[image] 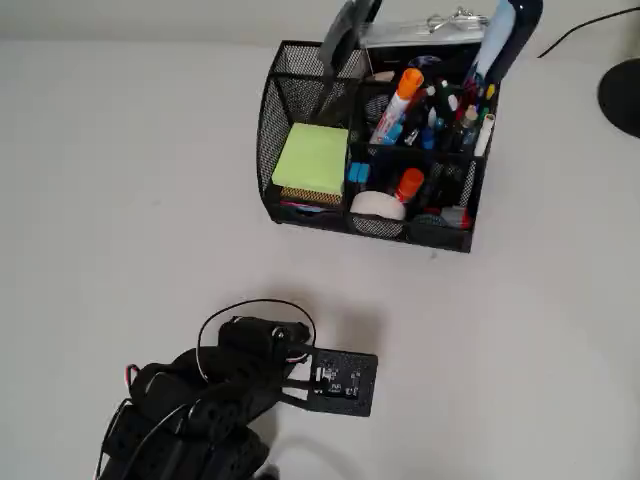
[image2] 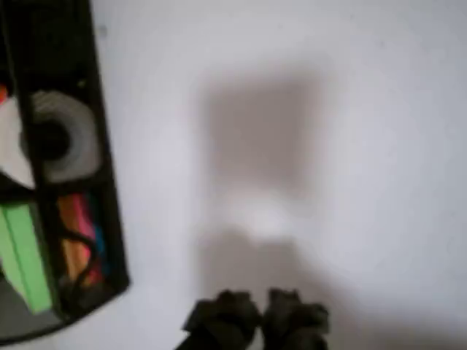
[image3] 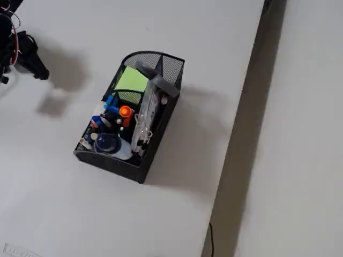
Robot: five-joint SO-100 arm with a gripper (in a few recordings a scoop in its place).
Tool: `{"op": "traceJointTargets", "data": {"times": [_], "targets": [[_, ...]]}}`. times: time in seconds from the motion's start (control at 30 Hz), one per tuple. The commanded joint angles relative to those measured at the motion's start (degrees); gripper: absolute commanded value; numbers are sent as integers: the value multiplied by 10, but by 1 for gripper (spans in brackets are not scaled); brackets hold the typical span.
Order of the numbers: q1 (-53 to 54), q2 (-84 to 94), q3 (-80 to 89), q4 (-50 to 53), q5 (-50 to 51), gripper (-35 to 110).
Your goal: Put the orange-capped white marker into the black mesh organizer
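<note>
Standing over the white table, overhead view, left to right: black robot arm w/ its two-finger gripper sits low at bottom left, nothing b/w the fingers, well apart from the black wire-mesh desk organizer up at centre-right. Inside that organizer: lime-green sticky-note pad in the left compartment, then the fat white marker w/ bright orange cap standing tilted in the rear middle compartment among thin coloured pens, cap end uppermost; a white tape roll and a short stubby orange-topped item in the front compartments. So the marker is already in the organizer, far from the gripper, no contact. Wrist view, blurry: organizer's mesh wall at left edge, bare table in the middle, gripper's dark fingertips at the bottom, pressed together side by side, empty. Fixed view: gripper at the far top left, organizer mid-frame, an orange cap poking up inside it – can't tell which item it belongs to.
</note>
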Motion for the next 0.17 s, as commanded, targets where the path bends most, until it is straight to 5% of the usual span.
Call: {"op": "traceJointTargets", "data": {"times": [0.0,0.13], "targets": [[4,6,-3,3,6,3],[4,6,-3,3,6,3]]}}
